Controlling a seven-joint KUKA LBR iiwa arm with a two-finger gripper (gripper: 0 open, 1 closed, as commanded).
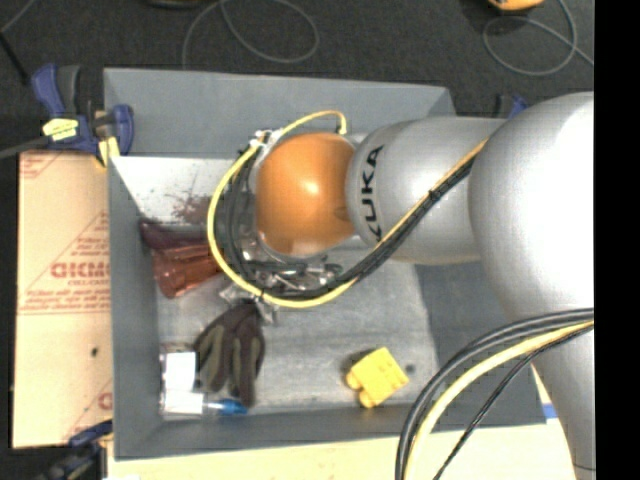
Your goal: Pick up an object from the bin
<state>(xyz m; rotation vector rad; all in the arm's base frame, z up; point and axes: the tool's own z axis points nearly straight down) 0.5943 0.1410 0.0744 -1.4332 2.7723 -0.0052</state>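
My gripper (pixel 272 280) shows as dark metal parts under the arm's orange dome, in the middle of the bin. Just below it lies a dark brown glove (pixel 230 353), its upper end right at the gripper. To the gripper's left a reddish-brown, translucent plastic piece (pixel 180 266) rests by the bin's left wall, its right end hidden under the arm's cables. Whether the gripper touches either one is hidden.
A yellow toy block (pixel 378 377) lies on the bin floor at the lower right. A white packet with a blue cap (pixel 186 388) sits in the lower left corner beside the glove. The big silver arm covers the bin's right and upper part.
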